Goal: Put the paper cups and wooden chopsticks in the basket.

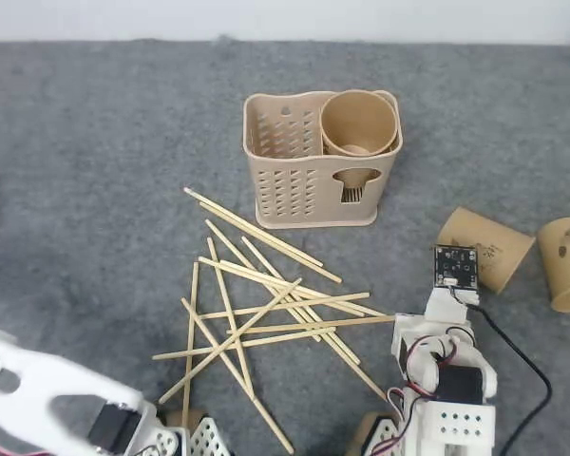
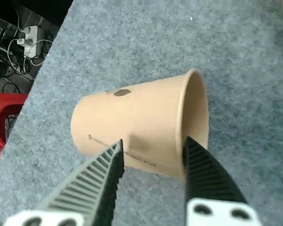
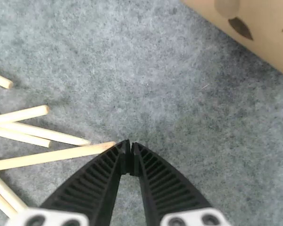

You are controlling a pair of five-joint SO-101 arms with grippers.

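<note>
A tan basket (image 1: 304,195) stands at the back middle with one paper cup (image 1: 359,123) upright in its right compartment. Several wooden chopsticks (image 1: 266,313) lie crossed on the grey carpet in front of it. Two more cups (image 1: 484,249) (image 1: 565,264) lie on their sides at the right. My left gripper (image 2: 153,153) is open, its fingers hovering over the side of another cup (image 2: 137,125) lying near the carpet's edge. My right gripper (image 3: 130,145) is shut with nothing in it, its tip at the carpet beside the end of a chopstick (image 3: 52,156); a cup (image 3: 245,23) lies just beyond.
The right arm (image 1: 442,380) stands at the front right, the left arm (image 1: 57,399) at the front left. A brown piece (image 1: 366,432) shows by the right arm's base. Off the carpet's edge are cables (image 2: 14,42) and a red object (image 2: 2,122).
</note>
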